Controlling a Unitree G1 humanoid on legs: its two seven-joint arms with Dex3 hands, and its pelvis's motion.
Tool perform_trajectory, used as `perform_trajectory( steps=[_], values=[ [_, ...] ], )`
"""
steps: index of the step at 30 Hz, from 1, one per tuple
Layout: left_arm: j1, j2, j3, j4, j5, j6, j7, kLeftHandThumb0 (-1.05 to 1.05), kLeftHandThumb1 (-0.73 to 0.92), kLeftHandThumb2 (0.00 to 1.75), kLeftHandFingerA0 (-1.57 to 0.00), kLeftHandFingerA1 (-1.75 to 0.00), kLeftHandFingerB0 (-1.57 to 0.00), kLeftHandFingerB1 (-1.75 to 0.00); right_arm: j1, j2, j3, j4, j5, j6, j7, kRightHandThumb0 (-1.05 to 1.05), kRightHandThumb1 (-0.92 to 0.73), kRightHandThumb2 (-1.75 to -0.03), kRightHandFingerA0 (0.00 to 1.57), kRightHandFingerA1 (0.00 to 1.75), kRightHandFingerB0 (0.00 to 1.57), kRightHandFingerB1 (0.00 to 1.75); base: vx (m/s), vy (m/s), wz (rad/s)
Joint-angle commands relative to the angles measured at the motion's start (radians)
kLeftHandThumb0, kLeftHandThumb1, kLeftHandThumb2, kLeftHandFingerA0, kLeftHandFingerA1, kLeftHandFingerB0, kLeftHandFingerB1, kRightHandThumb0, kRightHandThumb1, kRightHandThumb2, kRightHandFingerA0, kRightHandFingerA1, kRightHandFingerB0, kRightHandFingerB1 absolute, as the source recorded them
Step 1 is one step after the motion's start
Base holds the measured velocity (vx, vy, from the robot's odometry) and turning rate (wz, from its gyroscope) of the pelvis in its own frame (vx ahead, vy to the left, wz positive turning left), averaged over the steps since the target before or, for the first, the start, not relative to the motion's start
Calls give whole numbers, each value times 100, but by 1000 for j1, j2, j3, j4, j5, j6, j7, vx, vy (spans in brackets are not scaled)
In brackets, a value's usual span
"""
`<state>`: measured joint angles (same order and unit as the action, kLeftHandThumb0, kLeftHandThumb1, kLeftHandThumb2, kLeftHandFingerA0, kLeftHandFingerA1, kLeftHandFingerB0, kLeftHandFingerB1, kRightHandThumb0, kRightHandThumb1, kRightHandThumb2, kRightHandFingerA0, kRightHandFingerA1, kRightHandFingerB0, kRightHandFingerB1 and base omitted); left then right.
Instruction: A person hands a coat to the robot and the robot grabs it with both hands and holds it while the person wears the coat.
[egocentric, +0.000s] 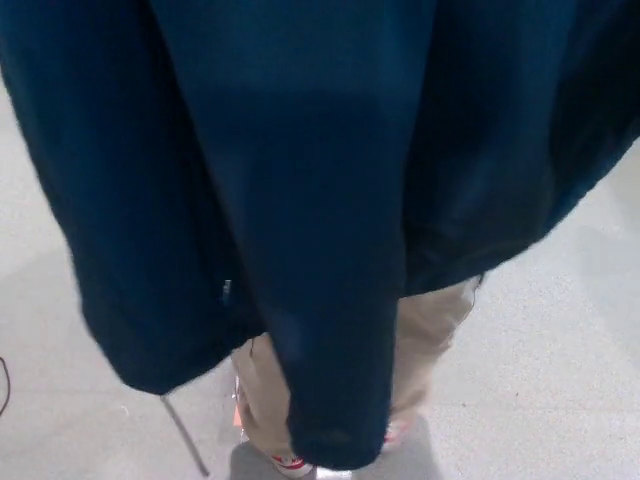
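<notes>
Coat (300, 180) hung across nearly the whole view over the person's legs (425, 340) (neither robot hand showed, so grip unknown); risk judged: fabric slipping loose if the person tugged a sleeve (330, 380).

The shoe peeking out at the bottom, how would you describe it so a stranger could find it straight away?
Start from the dark blue coat that fills most of the head view, and follow its long hanging sleeve down to its end. Just beside it sit the person's beige trouser legs and, at the floor, the shoe. It is the only white and red thing among blue, beige and grey.
</notes>
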<state>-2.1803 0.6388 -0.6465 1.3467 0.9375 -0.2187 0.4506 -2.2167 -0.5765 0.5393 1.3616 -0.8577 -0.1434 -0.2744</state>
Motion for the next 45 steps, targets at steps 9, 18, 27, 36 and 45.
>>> perform_trajectory(
  steps=[9, 18, 27, 36, 45],
  values=[
    [1, 46, -7, 8, 19, 42, -16, -38, 82, 66, -80, -169, -65, -146, -9, -34, 33, 2, -34, 65, -56, -40, -78, -68, 91, 174, 76, 152, 0, 0, 0],
    [-1, 45, -11, 9, 19, 42, -32, -37, 83, 65, -78, -171, -67, -144, -10, -35, 30, 3, -33, 71, -42, -42, -79, -69, 91, 174, 78, 152, 0, 0, 0],
    [0, 45, -6, 8, 13, 46, -30, -37, 82, 65, -78, -175, -63, -155, -7, -33, 21, 2, -27, 57, -45, -40, -80, -69, 91, 175, 75, 153, 0, 0, 0],
    [-1, 47, -18, 9, 26, 49, -30, -37, 82, 66, -79, -175, -65, -157, -9, -34, 29, 3, -38, 68, -44, -42, -80, -69, 90, 175, 76, 154, 0, 0, 0],
    [1, 47, -16, 8, 24, 46, -30, -37, 81, 66, -81, -175, -67, -156, -5, -35, 23, 2, -36, 67, -45, -42, -79, -70, 91, 173, 78, 152, 0, 0, 0]
  ],
)
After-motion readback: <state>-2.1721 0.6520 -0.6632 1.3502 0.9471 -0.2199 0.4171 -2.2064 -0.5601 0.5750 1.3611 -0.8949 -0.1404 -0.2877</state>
